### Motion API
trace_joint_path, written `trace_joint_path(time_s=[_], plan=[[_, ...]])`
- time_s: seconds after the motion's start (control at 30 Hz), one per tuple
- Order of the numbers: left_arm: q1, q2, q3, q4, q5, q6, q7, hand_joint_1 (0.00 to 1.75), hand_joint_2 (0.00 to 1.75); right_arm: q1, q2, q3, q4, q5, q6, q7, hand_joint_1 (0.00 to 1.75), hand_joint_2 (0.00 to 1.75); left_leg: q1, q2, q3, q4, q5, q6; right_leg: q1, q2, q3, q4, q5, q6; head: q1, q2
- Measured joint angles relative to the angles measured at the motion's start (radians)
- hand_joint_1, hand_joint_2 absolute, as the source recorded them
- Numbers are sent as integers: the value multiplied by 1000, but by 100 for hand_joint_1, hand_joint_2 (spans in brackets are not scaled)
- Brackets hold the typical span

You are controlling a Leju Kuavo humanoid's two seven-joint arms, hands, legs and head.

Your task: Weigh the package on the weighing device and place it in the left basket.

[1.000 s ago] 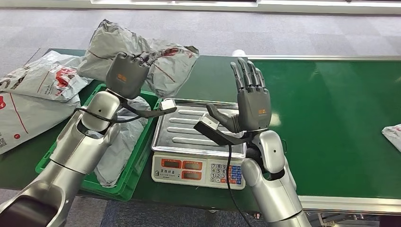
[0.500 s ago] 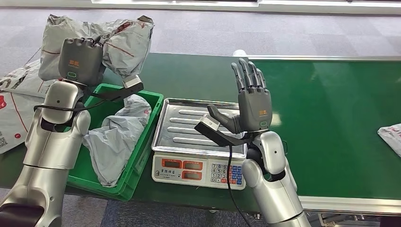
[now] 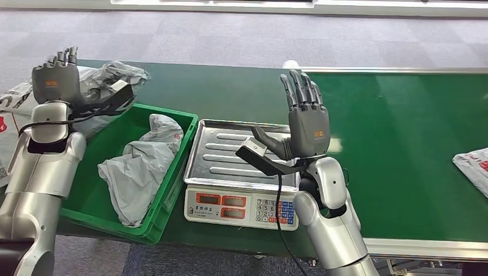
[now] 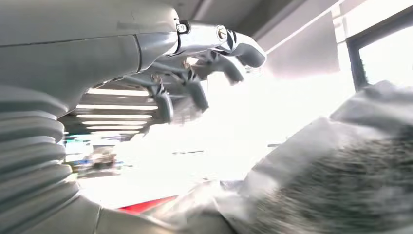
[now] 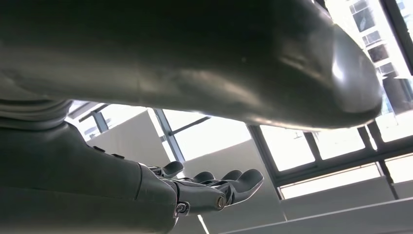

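Grey package [image 3: 112,75] sits crumpled just beyond the green basket's [image 3: 178,164] far-left corner, against the left hand [image 3: 56,82]; whether those fingers grip it, I cannot tell. Likely mid-release, past the basket. Right of the basket, scale [image 3: 241,201] tray bare; right hand [image 3: 305,123] raised, fingers spread, holding nothing, kept clear.

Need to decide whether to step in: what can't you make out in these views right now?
- Scale readout: head view, digits too small.
- Left hand: head view, its own back hides any contact with the grey package; left wrist view, glare and blur.
- Package at the right: head view, cut off by the edge.
- Basket floor: partly covered by a package.
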Motion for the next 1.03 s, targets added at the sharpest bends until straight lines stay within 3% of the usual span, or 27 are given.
trace_joint_path(time_s=[0.2,0.4,0.47,0.53,0.6,0.67,0.8,0.87,1.03], plan=[[3,22,-1,12,0,-9,79,0,0,0,7,1,0,-1,17,6,0,0,0,0,-1,0,0,0,0,0,0,0,0,0,0,0],[17,25,-2,-38,0,-36,109,0,0,0,10,1,-1,0,25,8,0,0,0,0,0,0,0,0,0,-1,0,0,0,0,0,0],[25,25,-1,-65,0,-10,110,0,0,0,11,1,-1,1,25,8,0,0,0,0,0,0,0,0,0,0,0,0,0,0,0,0],[46,18,9,-116,4,81,88,0,0,1,11,1,-1,1,25,8,0,0,0,0,0,0,0,0,0,0,0,0,0,0,0,0],[75,-10,47,-203,51,220,2,0,0,2,11,1,-1,2,24,8,0,0,0,0,-1,0,0,0,0,0,-1,0,0,0,0,0],[103,-61,107,-310,214,328,-149,0,0,3,11,1,-1,0,23,8,0,0,0,0,-1,0,-1,0,-1,0,-1,0,0,0,0,0],[167,-155,188,-540,809,326,-450,0,0,-4,11,0,6,-18,11,0,0,0,-1,2,-1,0,-2,2,-2,1,-1,0,0,0,0,0],[199,-190,207,-637,971,304,-507,0,0,-12,11,0,15,-25,6,-3,0,0,-1,2,-1,0,-3,2,-2,1,-1,0,-1,1,0,0],[238,-231,233,-756,1006,288,-526,0,0,-24,12,0,30,-28,3,-5,0,0,-1,0,-1,0,-2,1,-1,-1,0,0,-1,0,0,0]])
